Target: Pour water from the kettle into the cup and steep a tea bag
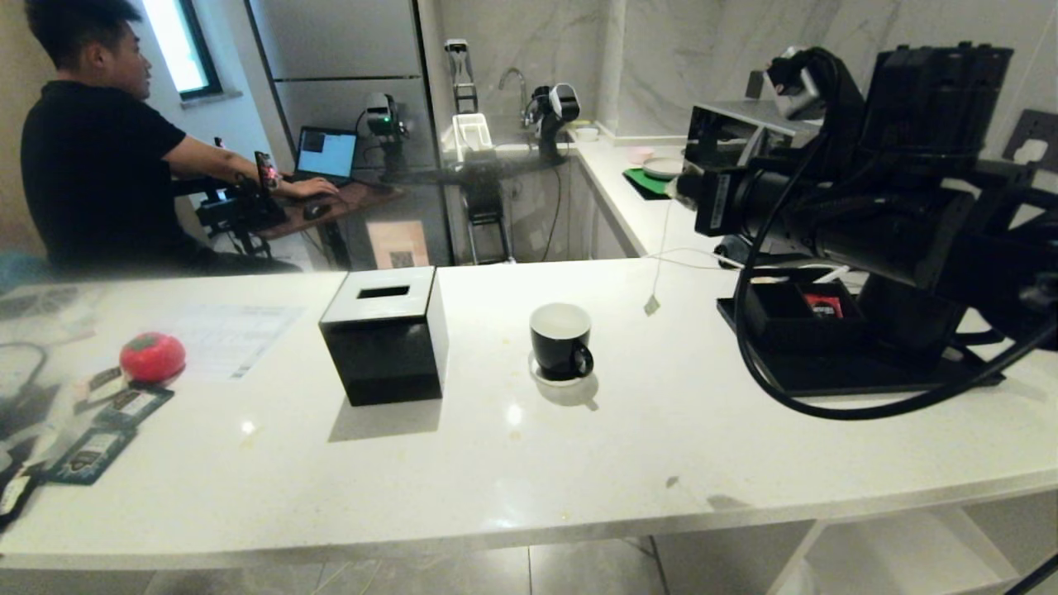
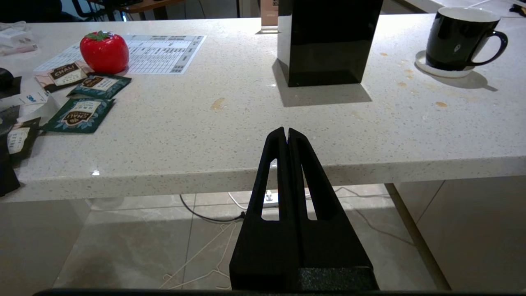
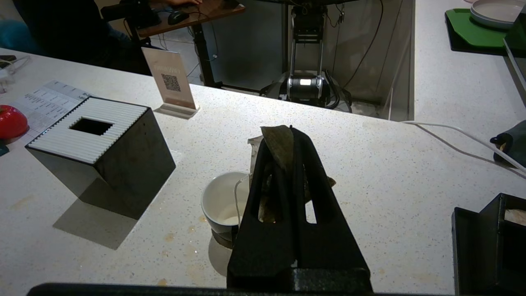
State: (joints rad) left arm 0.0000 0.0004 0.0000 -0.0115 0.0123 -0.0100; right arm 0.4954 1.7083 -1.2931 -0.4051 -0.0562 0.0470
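Observation:
The black cup [image 1: 560, 339], white inside, stands on its small saucer [image 1: 541, 373] mid-counter and also shows in the left wrist view [image 2: 456, 39]. My right gripper [image 3: 291, 130] is shut on the tea bag [image 3: 279, 144] and hangs above the counter, just right of the cup [image 3: 222, 205]. In the head view the right gripper [image 1: 682, 188] is high, right of and beyond the cup. The tea bag's string drops from it to a small tag [image 1: 652, 306]. My right arm hides the kettle. The left gripper [image 2: 287, 130] is shut and empty, low before the counter's front edge.
A black tissue box [image 1: 384, 335] stands left of the cup. Further left lie a red tomato-shaped thing [image 1: 152, 357] and dark sachets [image 1: 91, 450]. A black tray [image 1: 826, 372] holding a red packet [image 1: 823, 306] sits at the right. A person [image 1: 91, 165] sits at a desk behind.

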